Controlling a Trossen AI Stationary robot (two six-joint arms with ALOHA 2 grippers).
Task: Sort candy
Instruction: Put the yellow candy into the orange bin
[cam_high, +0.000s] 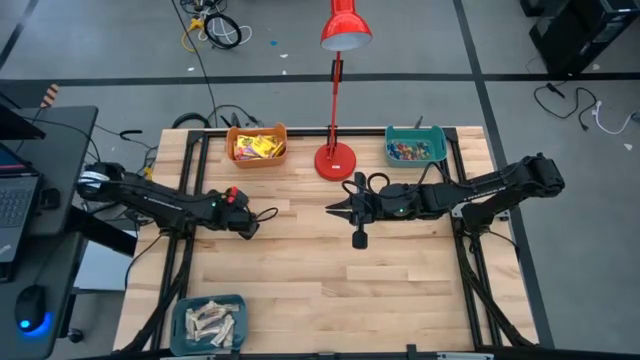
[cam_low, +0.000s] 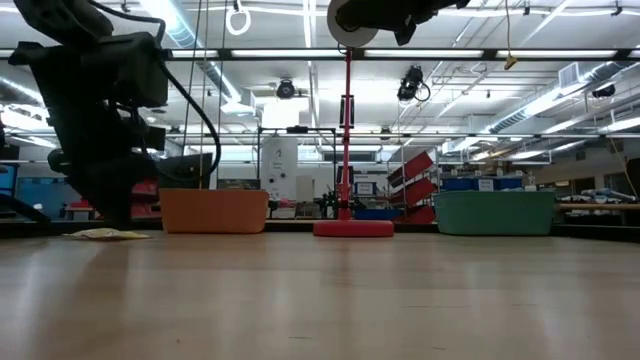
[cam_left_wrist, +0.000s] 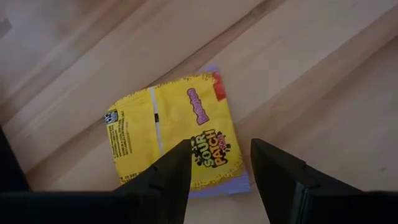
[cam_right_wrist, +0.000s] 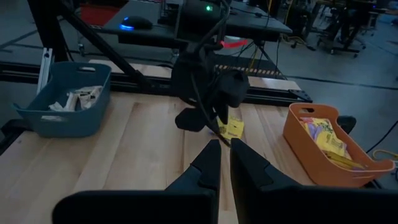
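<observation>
Left wrist view sits nearest the work: the left gripper (cam_left_wrist: 219, 180) hangs just over a yellow packet (cam_left_wrist: 171, 134) of sour candy lying flat on the bare tabletop (cam_left_wrist: 311, 74), its jaws released and standing apart, one dark finger overlapping the packet's printed edge and the other just past its side. Nothing is gripped; the packet rests on the wood. From above, this gripper (cam_high: 250, 222) is at about nine o'clock on the tabletop, well short of any bin. The right gripper (cam_high: 345, 210) waits near the centre with its jaws clenched on nothing, the right wrist view showing its two fingers pressed almost together. Farther out, at seven o'clock, a blue bin (cam_high: 208, 322) holds pale beige bars. At the far edge, an orange bin (cam_high: 258, 146) at eleven o'clock already holds yellow packets, a red lamp (cam_high: 336, 160) stands at twelve, and a teal bin (cam_high: 416, 146) at one o'clock holds small mixed-colour pieces. I judge the step in hand to be the handling of this one loose yellow packet, the only piece visible outside the bins, so the sort looks nearly done. The next move probably calls for closing the jaws squarely across the thin packet, which may slide or fold on the smooth wood, then carrying it toward eleven o'clock to the orange bin.
</observation>
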